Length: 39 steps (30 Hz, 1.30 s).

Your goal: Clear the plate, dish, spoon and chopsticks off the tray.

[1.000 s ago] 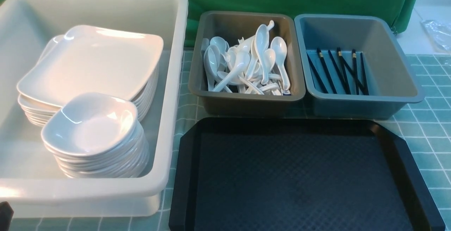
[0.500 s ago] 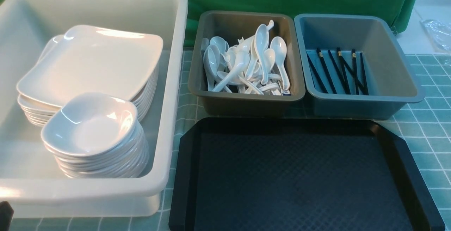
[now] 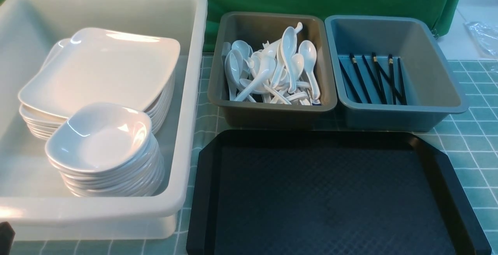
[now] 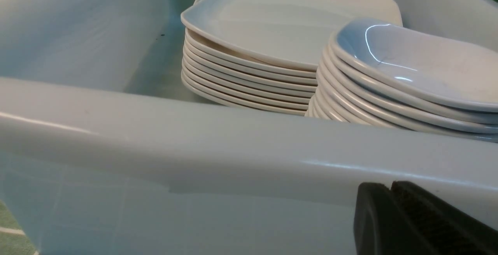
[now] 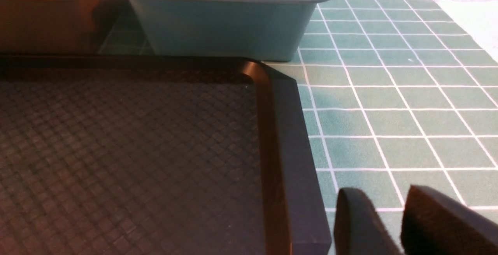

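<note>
The left gripper [image 4: 391, 208] sits low beside the outer wall of the white tub [image 3: 190, 103]; its two dark pads are pressed together with no gap, and nothing is between them. The right gripper [image 5: 404, 224] hovers over the green checked cloth [image 5: 389, 111], just outside the near right rim of the tray [image 3: 202, 192]. A narrow gap shows between its pads, so the jaws are a little apart, and they hold nothing.

The tray floor is bare in every view. The plate [image 3: 105, 68] lies on top of a stack of plates inside the white tub, and the dish [image 3: 99, 136] tops a stack of dishes just in front of it, touching the plate stack. The spoon I cannot tell apart from the others: the white spoons [image 3: 272, 70] lie in a loose heap in the grey tub [image 3: 272, 109]. The chopsticks [image 3: 373, 78] lie with other black sticks on the floor of the blue tub [image 3: 443, 91].

As I judge it, the task looks finished, so the risks come from moving the arms away. The left gripper is very near the tub wall; a sideways move could push the tub and make the stack of dishes slide. The right gripper is close to the tray rim; if it swings inward while low, it could catch the rim and shove the tray against the two small tubs.
</note>
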Each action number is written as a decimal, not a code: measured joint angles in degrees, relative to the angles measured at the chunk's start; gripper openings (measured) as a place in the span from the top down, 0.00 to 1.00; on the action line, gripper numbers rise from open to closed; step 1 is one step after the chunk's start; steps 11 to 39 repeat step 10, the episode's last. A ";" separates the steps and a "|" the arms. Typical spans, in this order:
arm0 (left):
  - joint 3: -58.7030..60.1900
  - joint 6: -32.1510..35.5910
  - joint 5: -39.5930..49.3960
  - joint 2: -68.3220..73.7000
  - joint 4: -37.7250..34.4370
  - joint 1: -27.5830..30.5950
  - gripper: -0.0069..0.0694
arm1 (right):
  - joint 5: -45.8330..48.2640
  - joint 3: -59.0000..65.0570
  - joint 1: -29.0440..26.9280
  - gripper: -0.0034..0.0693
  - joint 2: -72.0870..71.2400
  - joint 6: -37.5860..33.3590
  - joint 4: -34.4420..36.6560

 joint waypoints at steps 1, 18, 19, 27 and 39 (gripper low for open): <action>0.00 0.00 0.00 0.00 0.00 0.00 0.88 | 0.00 0.00 0.00 0.63 0.00 0.00 0.00; 0.00 -0.06 0.00 0.00 0.00 0.00 0.88 | 0.00 0.00 0.00 0.63 0.00 0.00 0.00; 0.00 -0.06 0.00 0.00 0.00 0.00 0.88 | 0.00 0.00 0.00 0.63 0.00 0.00 0.00; 0.00 -0.06 0.00 0.00 0.00 0.00 0.88 | 0.00 0.00 0.00 0.63 0.00 0.00 0.00; 0.00 -0.06 0.00 0.00 0.00 0.00 0.88 | 0.00 0.00 0.00 0.63 0.00 0.00 0.00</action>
